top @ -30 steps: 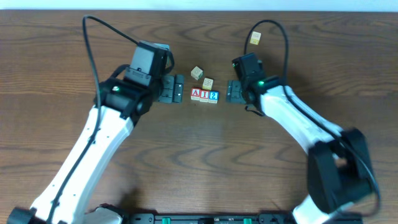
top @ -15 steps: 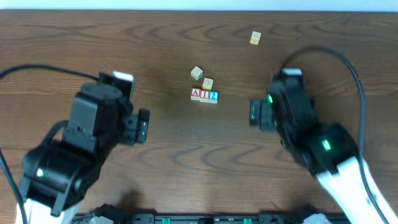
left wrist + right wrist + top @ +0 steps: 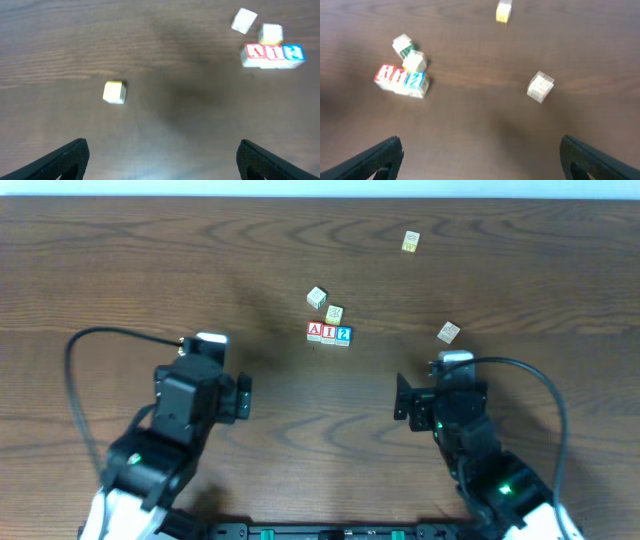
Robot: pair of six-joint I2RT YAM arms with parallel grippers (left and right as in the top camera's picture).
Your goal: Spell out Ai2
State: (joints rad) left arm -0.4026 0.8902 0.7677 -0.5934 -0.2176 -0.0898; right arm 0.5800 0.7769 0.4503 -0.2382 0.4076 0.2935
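Three lettered blocks stand in a touching row [image 3: 329, 334] at the table's middle, reading A, I, 2: red A, red I, blue 2. The row also shows in the left wrist view [image 3: 272, 52] and the right wrist view [image 3: 402, 80]. My left gripper [image 3: 238, 397] is open and empty, well to the front left of the row; its fingers frame bare table [image 3: 162, 155]. My right gripper [image 3: 402, 400] is open and empty, to the front right of the row; it too holds nothing [image 3: 480, 155].
Two loose blocks [image 3: 317, 298] [image 3: 334, 313] lie just behind the row. Another block [image 3: 449, 332] lies to its right and one [image 3: 410, 241] far back right. The left wrist view shows a yellow-edged block [image 3: 114, 92] left of the row.
Both arms have drawn back from either side of the row toward the front edge. The blocks in the row have not moved. The loose block at the right has come into view.
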